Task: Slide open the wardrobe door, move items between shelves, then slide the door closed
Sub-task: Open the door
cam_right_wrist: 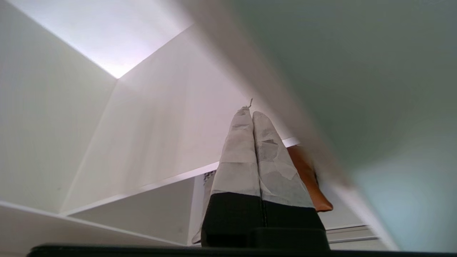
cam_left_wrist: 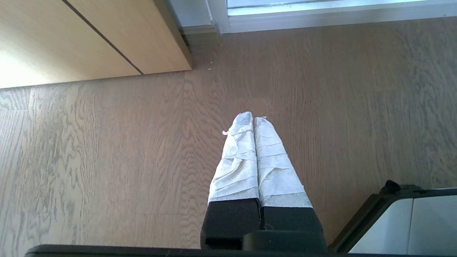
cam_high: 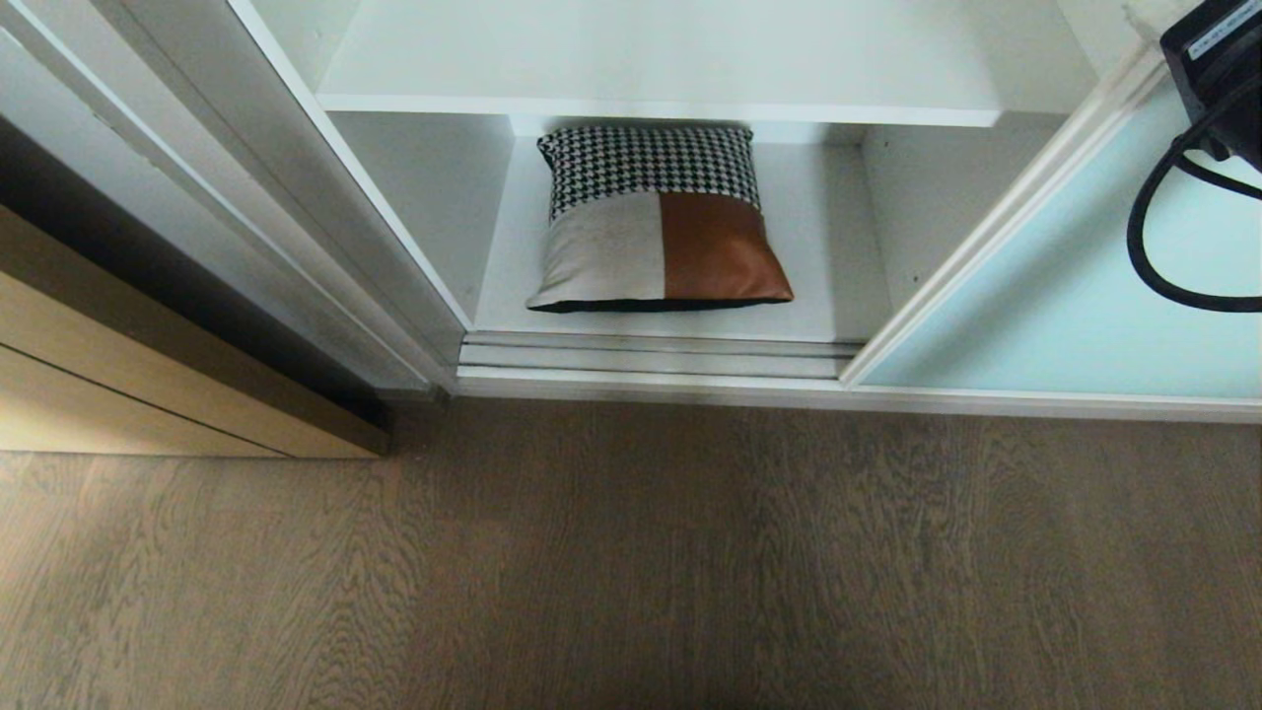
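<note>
Grey-brown wood-grain floor [cam_high: 631, 552] runs up to a white wardrobe standing open, with a tan wood-grain door [cam_high: 148, 385] off to the side. The sliding wardrobe door [cam_high: 1065, 296], a frosted pale blue-green glass panel in a thin silver-white frame, is pushed aside and sits right next to the right gripper [cam_right_wrist: 252, 113]. That gripper's white-wrapped fingers [cam_right_wrist: 239, 157] are pressed together, holding nothing, pointing into the white interior just by the door's frame edge. Below and beyond its tips is the square cushion [cam_high: 659, 222], beige-grey and rust-brown patches with a black-white houndstooth strip, lying flat on the bottom white laminate shelf [cam_high: 838, 276]. A second white shelf board [cam_high: 651, 59] sits above the cushion, bare. Only a black bit of the right arm with a looped cable [cam_high: 1173, 227] shows in the head view. The left gripper [cam_left_wrist: 254, 118] hangs over the floor, well apart from the wardrobe, fingers also pressed together and empty
</note>
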Robot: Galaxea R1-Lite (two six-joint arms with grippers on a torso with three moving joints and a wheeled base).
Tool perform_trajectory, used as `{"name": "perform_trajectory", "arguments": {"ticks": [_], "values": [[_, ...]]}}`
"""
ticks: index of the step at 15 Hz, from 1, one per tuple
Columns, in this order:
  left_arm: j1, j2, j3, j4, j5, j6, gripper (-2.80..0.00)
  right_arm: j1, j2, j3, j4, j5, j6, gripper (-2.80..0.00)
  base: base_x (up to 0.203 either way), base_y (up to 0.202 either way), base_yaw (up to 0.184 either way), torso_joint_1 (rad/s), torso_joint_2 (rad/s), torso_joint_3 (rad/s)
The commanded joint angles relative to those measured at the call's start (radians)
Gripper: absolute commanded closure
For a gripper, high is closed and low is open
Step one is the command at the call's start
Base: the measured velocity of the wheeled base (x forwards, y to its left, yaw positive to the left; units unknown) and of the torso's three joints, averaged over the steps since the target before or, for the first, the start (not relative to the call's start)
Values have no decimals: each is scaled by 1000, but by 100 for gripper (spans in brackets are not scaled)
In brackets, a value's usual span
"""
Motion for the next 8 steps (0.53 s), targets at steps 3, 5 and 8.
{"name": "perform_trajectory", "arguments": {"ticks": [3, 5, 8], "values": [[1, 2, -1, 0, 0, 1, 0, -13, -37, 8, -2, 17, 2, 0, 0, 0, 0, 0, 0, 0], [-1, 0, 0, 0, 0, 1, 0, -5, -74, 19, 4, 36, 1, 0, 0, 0, 0, 0, 0, 0], [-1, 2, -1, 0, 0, 1, 0, 9, -142, 35, 29, 114, 1, 0, 0, 0, 0, 0, 0, 0]]}}
